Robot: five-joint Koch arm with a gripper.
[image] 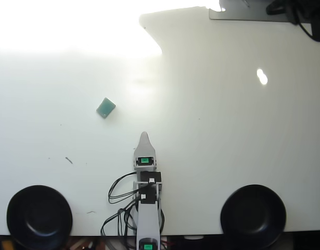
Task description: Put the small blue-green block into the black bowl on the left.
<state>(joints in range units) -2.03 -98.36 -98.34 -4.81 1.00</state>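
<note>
The gripper (144, 136) showed us a single tip, so we could not tell its opening; it held nothing. The blue-green block (105, 108) lay up-left of it, well apart from both black bowls (39, 216) (253, 214).

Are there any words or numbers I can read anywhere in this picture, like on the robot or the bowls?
No text can be read anywhere in the overhead view.
Small blue-green block: plain, no writing.
Two black bowls: plain, no labels.
Robot arm: green patches on it, but nothing readable; too small and blurred.
Claw: no marks.
White table: bare, with glare at the top left.
</note>
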